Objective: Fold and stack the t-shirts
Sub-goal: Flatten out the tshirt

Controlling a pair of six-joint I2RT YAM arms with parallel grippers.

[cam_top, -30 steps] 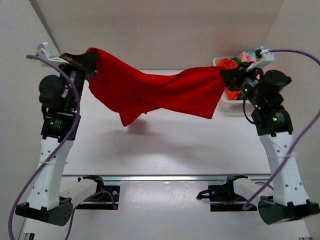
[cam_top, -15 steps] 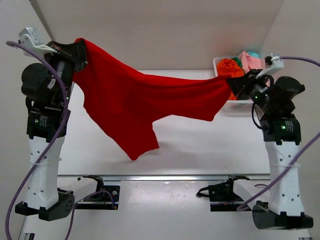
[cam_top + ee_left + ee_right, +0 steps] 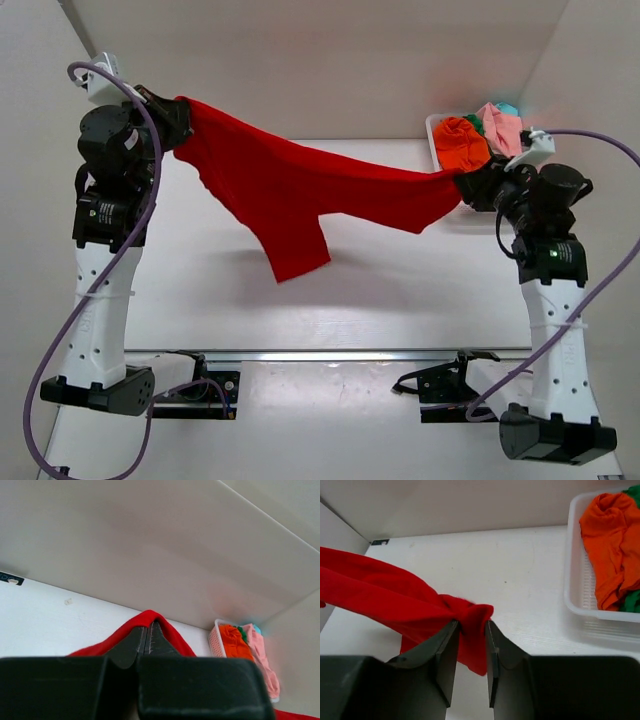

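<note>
A bright red t-shirt (image 3: 300,195) hangs stretched in the air between my two grippers, above the white table, with a flap drooping in the middle. My left gripper (image 3: 180,115) is shut on its upper left edge, high at the back left; in the left wrist view (image 3: 148,630) the red cloth (image 3: 172,635) wraps over the shut fingertips. My right gripper (image 3: 468,185) is shut on the bunched right end of the shirt; in the right wrist view (image 3: 470,625) red cloth (image 3: 385,600) fills the gap between the fingers.
A white plastic basket (image 3: 437,130) at the back right holds an orange shirt (image 3: 460,140), a green one (image 3: 473,122), a pale pink one (image 3: 505,125) and a teal one (image 3: 508,108). It also shows in the right wrist view (image 3: 580,600), close to my right gripper. White walls stand behind and at both sides.
Both grippers keep hold of the red shirt. The left gripper has swung up, out and back in. The right gripper has sunk lower. The hanging flap has swung toward the front and partly back, ending farther right.
</note>
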